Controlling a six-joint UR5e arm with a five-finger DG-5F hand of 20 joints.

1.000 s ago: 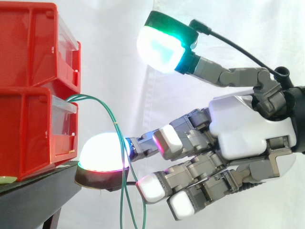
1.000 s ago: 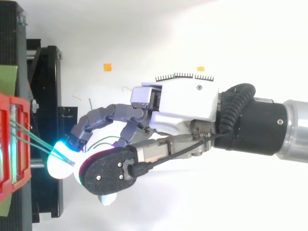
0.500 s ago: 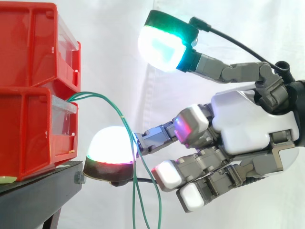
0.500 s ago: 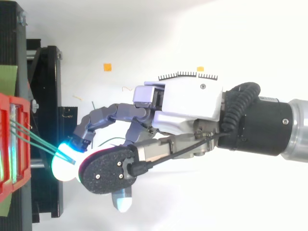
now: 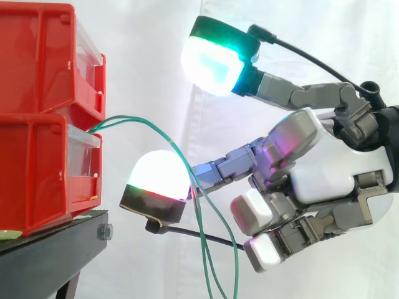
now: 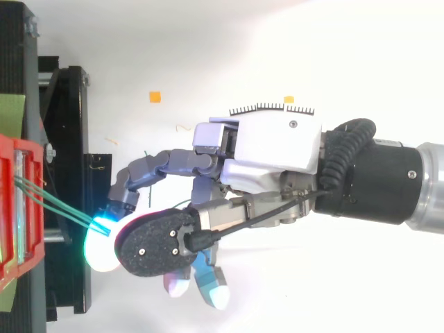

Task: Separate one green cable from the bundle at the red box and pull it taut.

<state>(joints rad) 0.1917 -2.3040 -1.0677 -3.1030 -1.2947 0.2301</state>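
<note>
A white curtain [image 5: 156,37] is seen behind the whole scene. A black stand [image 5: 43,255] is placed at the left, and two red bins are stacked on it, the upper bin [image 5: 37,56] set on the lower bin [image 5: 37,174]. The hand [image 5: 330,168] is brought in from the right, beside the bins but apart from them. Its thumb [image 5: 212,62] is held high and wide, well apart from the rest. One finger [image 5: 157,177] is stretched toward the lower bin, while the other fingers [image 5: 252,208] are curled toward the palm with nothing in them. The green cables [image 5: 124,117] are led out of the front of the lower bin, arched over to the stretched finger and laid across it just behind its glowing pad. From there, two strands are left hanging slack below. No pinch on them is seen. In the top view, the cables [image 6: 62,208] are run straight from the bin to that pad. A small orange marker [image 6: 155,96] is seen on the white floor.
</note>
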